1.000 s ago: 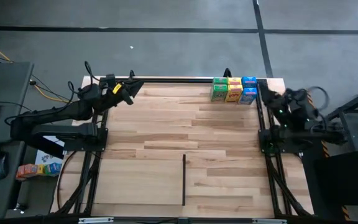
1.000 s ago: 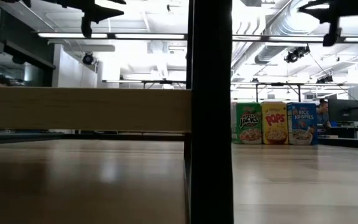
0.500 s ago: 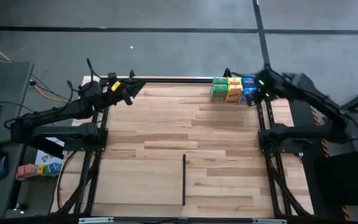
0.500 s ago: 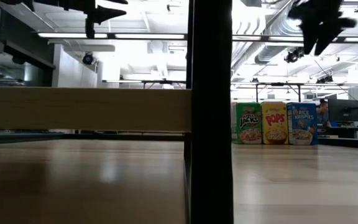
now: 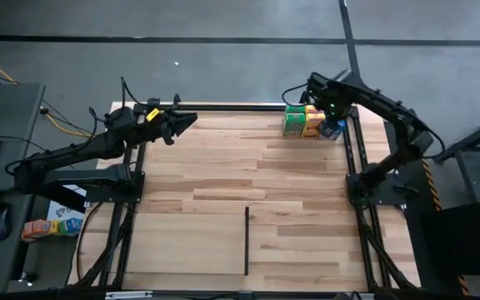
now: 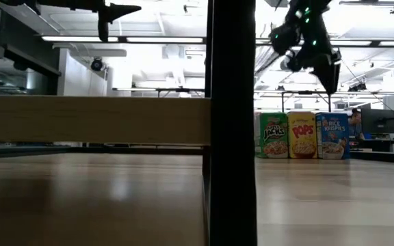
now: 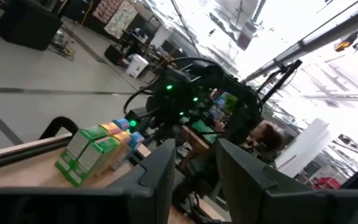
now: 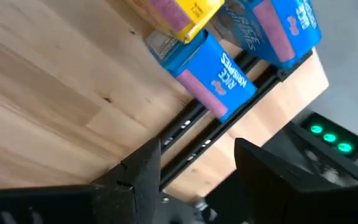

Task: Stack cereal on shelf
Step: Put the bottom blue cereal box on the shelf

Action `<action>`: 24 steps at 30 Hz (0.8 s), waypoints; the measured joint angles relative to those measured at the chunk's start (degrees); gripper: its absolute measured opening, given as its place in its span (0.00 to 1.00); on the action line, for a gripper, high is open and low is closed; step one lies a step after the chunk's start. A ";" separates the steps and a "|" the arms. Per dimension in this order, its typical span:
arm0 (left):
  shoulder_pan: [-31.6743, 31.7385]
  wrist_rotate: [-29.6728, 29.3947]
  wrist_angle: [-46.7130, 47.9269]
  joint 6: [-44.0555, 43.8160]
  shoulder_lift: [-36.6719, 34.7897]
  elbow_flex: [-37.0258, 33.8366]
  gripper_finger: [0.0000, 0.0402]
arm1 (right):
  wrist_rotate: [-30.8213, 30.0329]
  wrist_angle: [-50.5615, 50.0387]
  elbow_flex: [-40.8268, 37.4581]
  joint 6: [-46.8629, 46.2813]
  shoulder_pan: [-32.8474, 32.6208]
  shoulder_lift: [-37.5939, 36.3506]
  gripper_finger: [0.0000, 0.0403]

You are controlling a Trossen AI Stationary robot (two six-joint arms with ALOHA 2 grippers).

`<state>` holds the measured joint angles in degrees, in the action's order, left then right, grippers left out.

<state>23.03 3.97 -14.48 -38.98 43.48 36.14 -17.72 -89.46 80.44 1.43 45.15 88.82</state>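
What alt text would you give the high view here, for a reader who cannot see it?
Seen from above, the right gripper hangs open over a cluster of small cereal boxes, green, yellow and blue, at the wooden table's far right edge. The left gripper hovers over the far left part.

Tabletop [image 5: 223, 192]: pale wooden planks, rectangular, framed by black metal rails along its left, right and far edges.

Cereal boxes [image 5: 313, 121]: clustered at the far right corner, directly on the wood. From left to right: green [image 5: 294, 122], yellow-orange [image 5: 312, 125], blue [image 5: 332, 128]. In the low view the front three stand upright, side by side and touching: green [image 6: 274, 135], yellow [image 6: 302, 135], blue [image 6: 332, 135]. The right wrist view shows two blue boxes [image 8: 213, 78], one behind the other, beside a black rail.

Thin black bar [image 5: 247, 240]: lies on the near middle of the wood, running near to far, well apart from the boxes.
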 joint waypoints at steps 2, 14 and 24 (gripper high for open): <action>0.00 0.00 0.00 0.02 0.00 0.00 0.28 | -2.42 -0.05 0.00 0.56 -0.15 1.31 0.44; -0.02 -0.02 0.00 0.07 0.00 0.00 0.28 | -5.90 3.19 0.00 9.61 -0.15 3.15 0.44; -0.02 -0.04 0.00 0.08 0.00 0.00 0.28 | 0.32 3.42 -0.02 12.54 2.59 3.15 0.49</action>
<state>23.00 3.92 -14.48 -38.90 43.48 36.14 -17.41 -86.05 80.42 13.97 47.73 91.96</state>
